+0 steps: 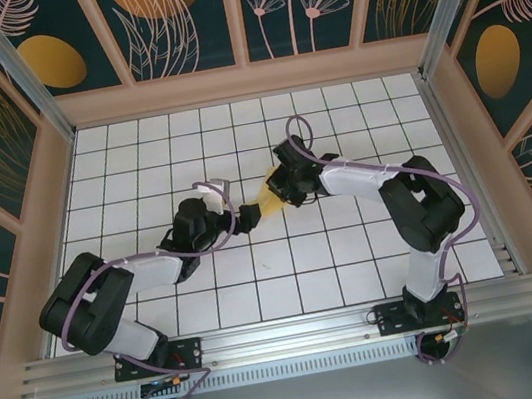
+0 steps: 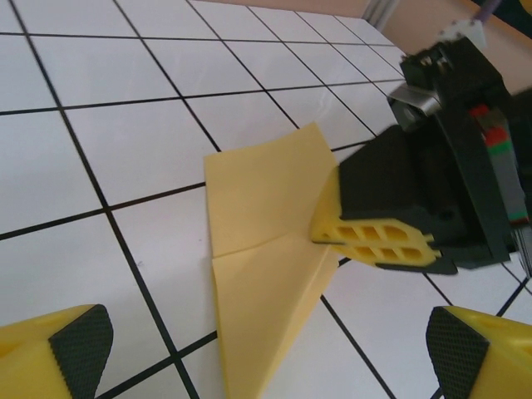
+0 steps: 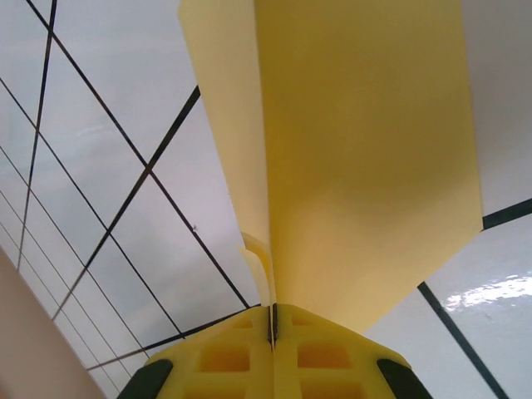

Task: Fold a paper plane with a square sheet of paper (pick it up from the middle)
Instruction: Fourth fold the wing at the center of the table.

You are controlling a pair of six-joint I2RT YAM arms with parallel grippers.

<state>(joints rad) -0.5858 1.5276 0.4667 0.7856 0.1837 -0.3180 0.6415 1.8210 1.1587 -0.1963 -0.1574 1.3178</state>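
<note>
Handover position of the folded yellow sheet between two tools. Nearest in the left wrist view, the left tool is seen with its jaws spread wide. The dark pads stand at the lower corners, and nothing is gripped or touched by them.

Just beyond, the paper plane is found directly ahead of this tool, above the white gridded counter. Its narrowing near end reaches down between the two pads and is apart from both. Its long axis, crossed by a crease, runs away from the left tool towards the upper right. Whether the near end rests on the counter cannot be told.

Farther on, the right tool is shown closed on the right-hand edge of the folded sheet. In the right wrist view the same tool is seen fully shut, with the paper plane pinched in the seam and fanning outward from it.

From above, the paper plane is located near the middle of the counter, between the left tool and the right tool. Its axis lies roughly along the line joining them. The sheet is judged to be carried by the right arm alone. A closing of the left tool would meet the near end across its axis.
</note>
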